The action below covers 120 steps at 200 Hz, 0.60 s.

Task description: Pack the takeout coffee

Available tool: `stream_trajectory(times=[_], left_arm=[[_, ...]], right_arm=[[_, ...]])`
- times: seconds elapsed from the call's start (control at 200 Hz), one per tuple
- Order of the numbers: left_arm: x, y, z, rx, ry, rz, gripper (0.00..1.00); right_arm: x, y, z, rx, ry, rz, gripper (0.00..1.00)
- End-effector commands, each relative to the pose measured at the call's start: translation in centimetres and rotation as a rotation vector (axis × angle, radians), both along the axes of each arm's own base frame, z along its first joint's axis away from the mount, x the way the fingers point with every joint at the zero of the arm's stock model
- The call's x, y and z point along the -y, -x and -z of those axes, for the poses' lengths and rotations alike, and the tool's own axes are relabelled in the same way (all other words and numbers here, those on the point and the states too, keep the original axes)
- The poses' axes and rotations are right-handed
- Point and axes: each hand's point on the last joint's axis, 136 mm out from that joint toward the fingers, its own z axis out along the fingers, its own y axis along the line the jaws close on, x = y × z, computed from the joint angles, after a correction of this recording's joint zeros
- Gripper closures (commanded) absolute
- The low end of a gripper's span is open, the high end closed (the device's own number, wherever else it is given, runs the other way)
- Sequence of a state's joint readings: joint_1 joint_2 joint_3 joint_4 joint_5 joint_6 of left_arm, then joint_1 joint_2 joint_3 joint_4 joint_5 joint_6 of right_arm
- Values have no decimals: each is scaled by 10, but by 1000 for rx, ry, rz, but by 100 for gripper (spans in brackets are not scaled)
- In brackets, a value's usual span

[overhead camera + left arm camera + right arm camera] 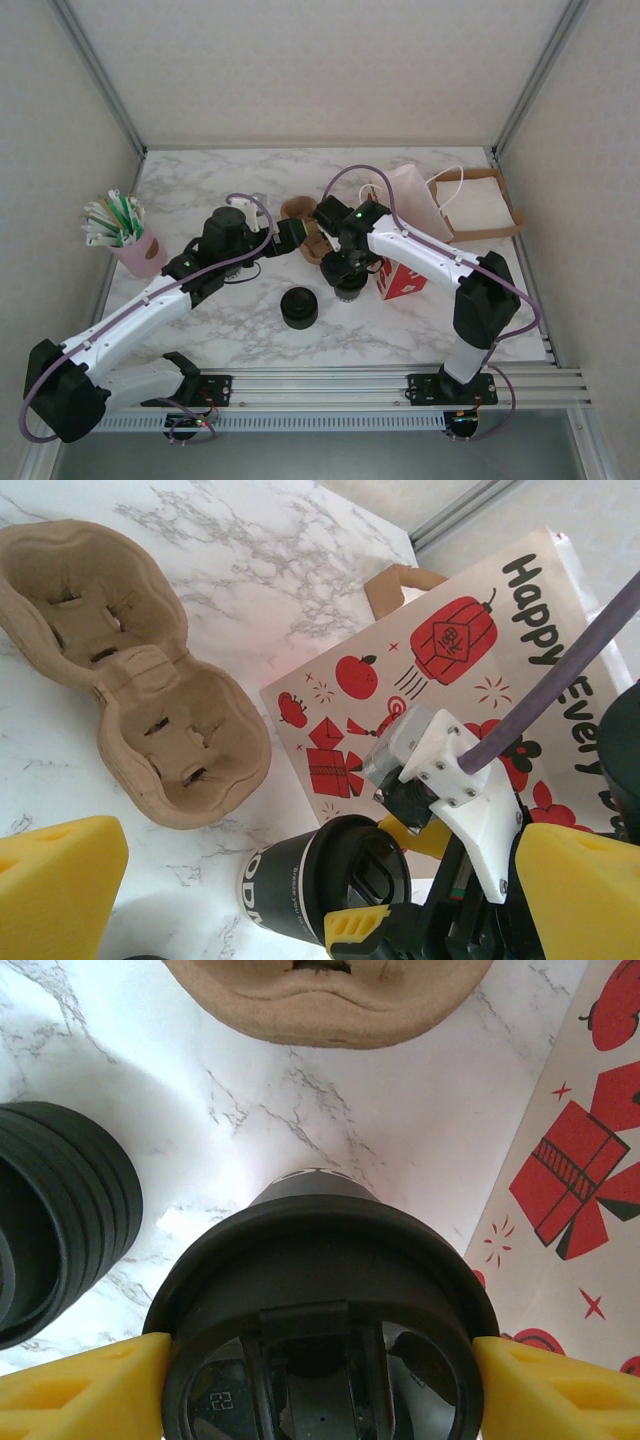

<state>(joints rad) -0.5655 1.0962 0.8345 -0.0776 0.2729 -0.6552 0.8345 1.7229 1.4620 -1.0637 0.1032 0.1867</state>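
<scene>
Your right tool [320, 1380] clasps the black-lidded paper coffee cup [320, 1250], your left tool [288, 236] hangs wide open and empty, and the brown pulp two-cup carrier [150, 710] is not yet filled.

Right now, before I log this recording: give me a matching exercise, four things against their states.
Things:
1 takeout coffee
2 cup carrier
3 lid stack
4 pink cup

States:
a empty
b holds green-and-white straws
c gripped by the right gripper
d black, untouched

Pairs: 1-c, 2-a, 3-d, 4-b
</scene>
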Motion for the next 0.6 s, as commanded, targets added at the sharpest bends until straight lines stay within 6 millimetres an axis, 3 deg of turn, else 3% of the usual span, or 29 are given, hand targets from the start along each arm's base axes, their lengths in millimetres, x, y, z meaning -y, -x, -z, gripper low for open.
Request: stream_trajectory(times=[0.0, 0.596], left_arm=[[-4, 0, -9, 30, 30, -11, 0], [-5, 1, -20, 49, 40, -15, 0]], right_arm=[[11, 10, 1, -32, 21, 11, 27], [11, 21, -22, -2, -43, 10, 32]])
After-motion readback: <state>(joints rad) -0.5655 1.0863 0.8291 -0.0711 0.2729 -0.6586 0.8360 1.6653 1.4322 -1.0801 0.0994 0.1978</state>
